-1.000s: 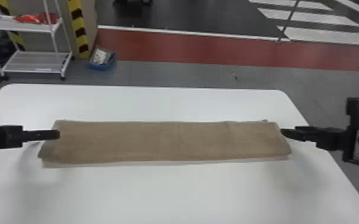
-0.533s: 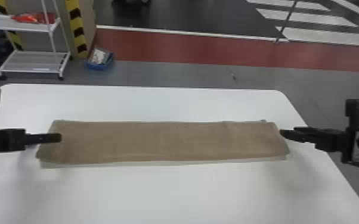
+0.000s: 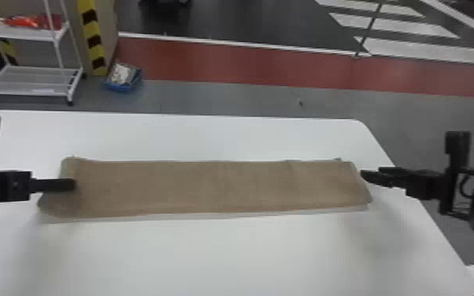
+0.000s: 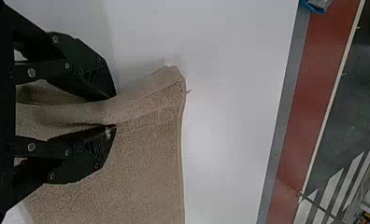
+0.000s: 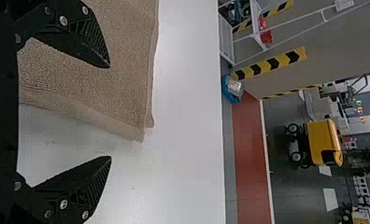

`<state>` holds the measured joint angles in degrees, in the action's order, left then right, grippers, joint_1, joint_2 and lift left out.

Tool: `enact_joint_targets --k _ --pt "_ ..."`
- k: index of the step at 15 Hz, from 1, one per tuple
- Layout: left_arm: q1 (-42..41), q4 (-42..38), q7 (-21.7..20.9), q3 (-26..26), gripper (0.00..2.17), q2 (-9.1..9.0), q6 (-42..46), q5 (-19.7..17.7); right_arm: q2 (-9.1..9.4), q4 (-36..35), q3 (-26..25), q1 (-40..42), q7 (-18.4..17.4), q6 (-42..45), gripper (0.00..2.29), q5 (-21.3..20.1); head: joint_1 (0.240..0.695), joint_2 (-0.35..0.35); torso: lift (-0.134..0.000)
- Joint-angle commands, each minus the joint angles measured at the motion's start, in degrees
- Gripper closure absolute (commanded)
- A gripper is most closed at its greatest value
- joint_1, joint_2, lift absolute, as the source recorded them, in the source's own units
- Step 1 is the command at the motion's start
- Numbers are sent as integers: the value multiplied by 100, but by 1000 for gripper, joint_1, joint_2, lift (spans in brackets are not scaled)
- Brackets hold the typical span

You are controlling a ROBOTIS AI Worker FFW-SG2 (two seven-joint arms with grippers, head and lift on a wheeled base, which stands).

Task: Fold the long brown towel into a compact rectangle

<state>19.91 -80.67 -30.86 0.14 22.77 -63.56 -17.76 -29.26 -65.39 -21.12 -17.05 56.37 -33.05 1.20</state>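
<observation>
Long brown towel [image 3: 208, 187]: laid out as a long flat strip across the middle of the frame in the head view, on the white table, its long sides running from left to right.
Near long side: a thin, paler layer shows just below the brown top layer.
Left end of towel: left of centre in the head view; in the left wrist view a raised ridge of cloth runs between the fingers.
Right end of towel: right of centre, its lower corner reaching a little farther right than its upper one.
Left gripper [image 3: 74, 185]: at the towel's left end, drawn in narrow and pinching the ridge.
Right gripper [image 3: 368, 177]: just beside the right end, fingers spread wide and nothing held; in the right wrist view one finger is over the cloth, the other over bare table.
White table [image 3: 248, 256]: under the towel, filling most of the lower frame, with a rounded far corner at right.
White shelf cart [image 3: 31, 80]: upper left, a red item [image 3: 31, 21] on its upper shelf.
Blue bin [image 3: 124, 84]: on the floor, right of the cart.
Red floor strip [image 3: 248, 65]: across the upper frame.
White floor stripes [image 3: 425, 51]: upper right.
</observation>
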Motion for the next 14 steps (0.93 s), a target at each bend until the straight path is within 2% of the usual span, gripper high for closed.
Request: enact_joint_targets --k 1,5,7,11,13,14 --pt "40 -107 1 92 1882 -10 -179 -132 -1 0 -15 0 14 4 215 47 695 -195 -123" --pt "66 -441 45 197 1885 -36 -355 -439 25 -105 -50 79 58 -31 215 135 695 -202 -123" --pt "119 -537 54 250 1885 -71 -619 -721 43 -167 -41 123 58 -66 215 153 695 -208 -123" --pt "277 -590 177 268 1885 -177 -900 -1283 351 -659 -15 281 -12 -294 218 214 695 -218 -123" --pt "321 -608 274 426 1885 -405 -900 -1468 623 -1090 -33 431 -144 -294 289 223 695 -217 -123" --pt "400 -599 327 478 1885 -475 -900 -1582 755 -1301 11 518 -197 -330 431 223 695 -215 -123"
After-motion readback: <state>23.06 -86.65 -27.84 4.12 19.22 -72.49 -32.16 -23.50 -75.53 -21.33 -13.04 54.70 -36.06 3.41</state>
